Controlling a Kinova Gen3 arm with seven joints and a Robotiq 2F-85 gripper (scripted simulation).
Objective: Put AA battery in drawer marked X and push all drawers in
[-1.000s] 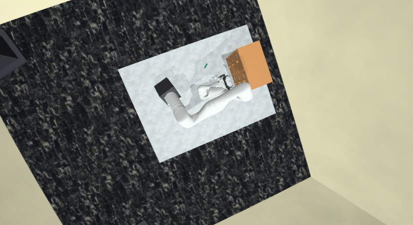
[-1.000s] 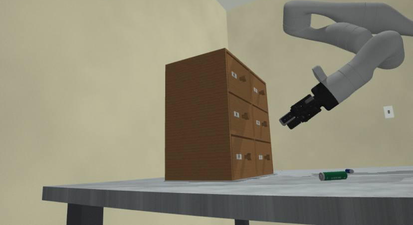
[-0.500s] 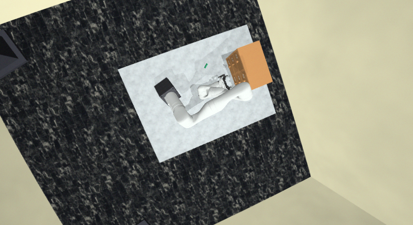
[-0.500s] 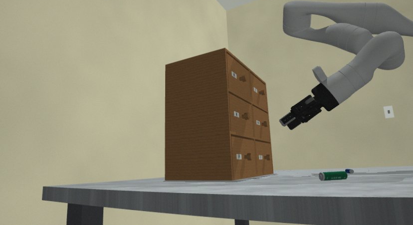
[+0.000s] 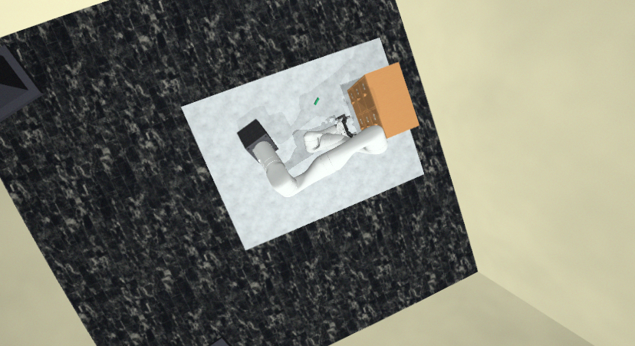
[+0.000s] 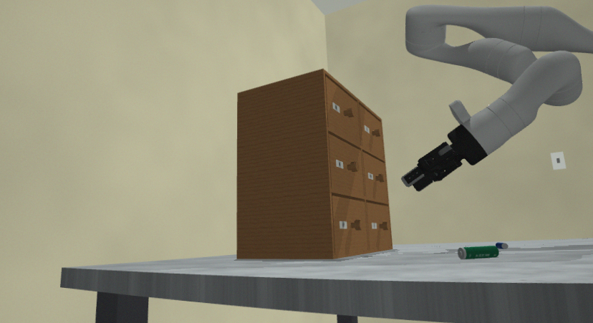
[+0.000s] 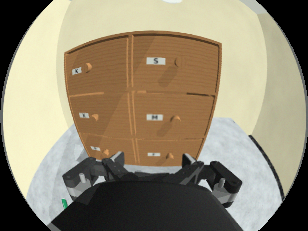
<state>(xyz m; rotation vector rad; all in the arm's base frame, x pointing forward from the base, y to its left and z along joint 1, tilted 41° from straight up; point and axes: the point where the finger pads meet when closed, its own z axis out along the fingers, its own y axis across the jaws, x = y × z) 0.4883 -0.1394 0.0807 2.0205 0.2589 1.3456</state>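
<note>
One spread, empty gripper (image 6: 410, 182) points at the closed drawers of the chest (image 6: 282, 167), near its front; the AA battery (image 6: 478, 252) lies lengthwise on the table (image 6: 248, 275) below
</note>
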